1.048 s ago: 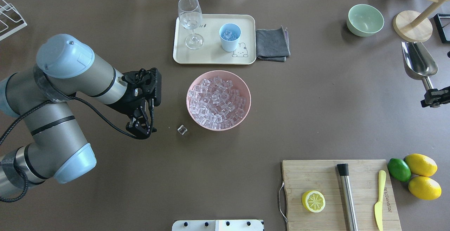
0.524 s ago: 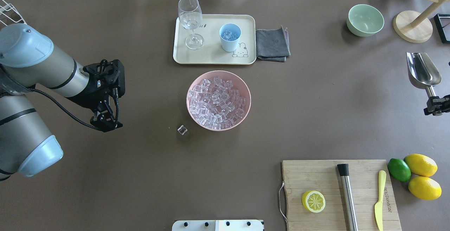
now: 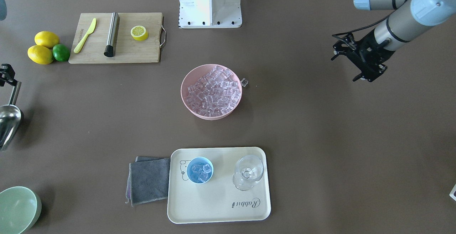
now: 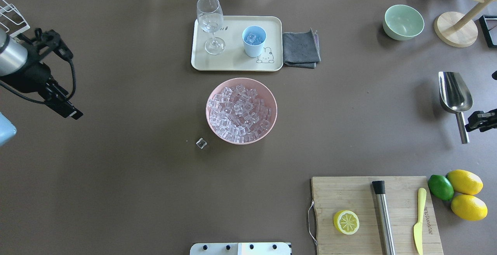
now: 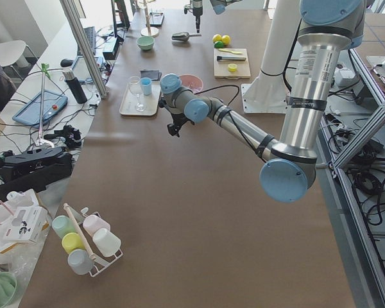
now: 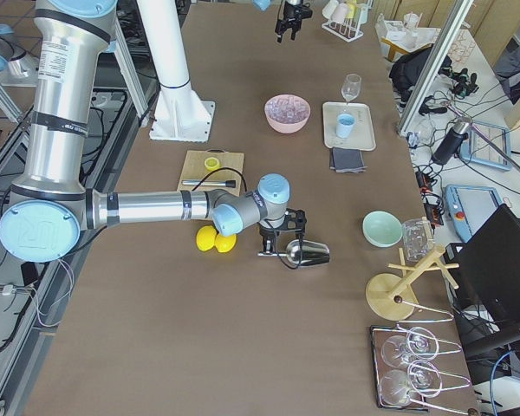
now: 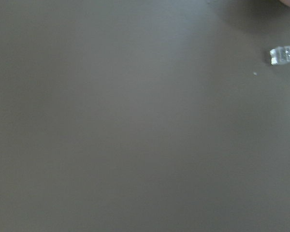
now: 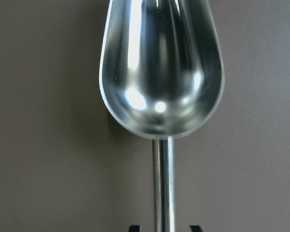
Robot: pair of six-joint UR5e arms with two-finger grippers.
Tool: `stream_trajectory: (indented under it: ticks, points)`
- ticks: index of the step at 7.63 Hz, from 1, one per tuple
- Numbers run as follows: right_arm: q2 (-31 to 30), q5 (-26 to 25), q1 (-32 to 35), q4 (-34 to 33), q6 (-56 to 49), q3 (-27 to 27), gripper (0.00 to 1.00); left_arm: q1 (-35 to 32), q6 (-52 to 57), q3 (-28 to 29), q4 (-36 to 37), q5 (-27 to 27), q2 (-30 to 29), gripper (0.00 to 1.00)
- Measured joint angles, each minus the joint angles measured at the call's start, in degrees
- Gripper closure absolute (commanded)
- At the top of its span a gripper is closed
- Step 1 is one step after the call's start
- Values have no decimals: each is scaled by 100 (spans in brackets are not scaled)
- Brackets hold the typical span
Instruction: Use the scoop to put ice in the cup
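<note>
The steel scoop lies on the table at the far right, trough empty, as the right wrist view shows. My right gripper is over its handle, and both fingertips stand clear of the handle. The light-blue cup stands on the cream tray with a few ice cubes in it. The pink bowl at the table's middle is full of ice. One loose cube lies by the bowl. My left gripper is empty at the far left and looks open.
A stemmed glass shares the tray, with a grey cloth beside it. A pale green bowl and a wooden stand are at the back right. A cutting board with a lemon half, steel rod and knife is at the front right, with lemons and a lime beside it.
My left arm has pulled back to the left, away from the bowl. My right gripper has brought the scoop down towards the robot, and the scoop now lies on the table, let go.
</note>
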Motion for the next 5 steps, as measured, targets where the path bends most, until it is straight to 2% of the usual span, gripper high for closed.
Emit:
stream_trajectory:
  ticks: [2,5]
  points:
    - [-70,95,8,-22,-181,35,0,-1018,-234,304,187,-316,165,1]
    - [-379,397,315,-65,-659,267,0,-2266,-245,758,217,-286,578,1]
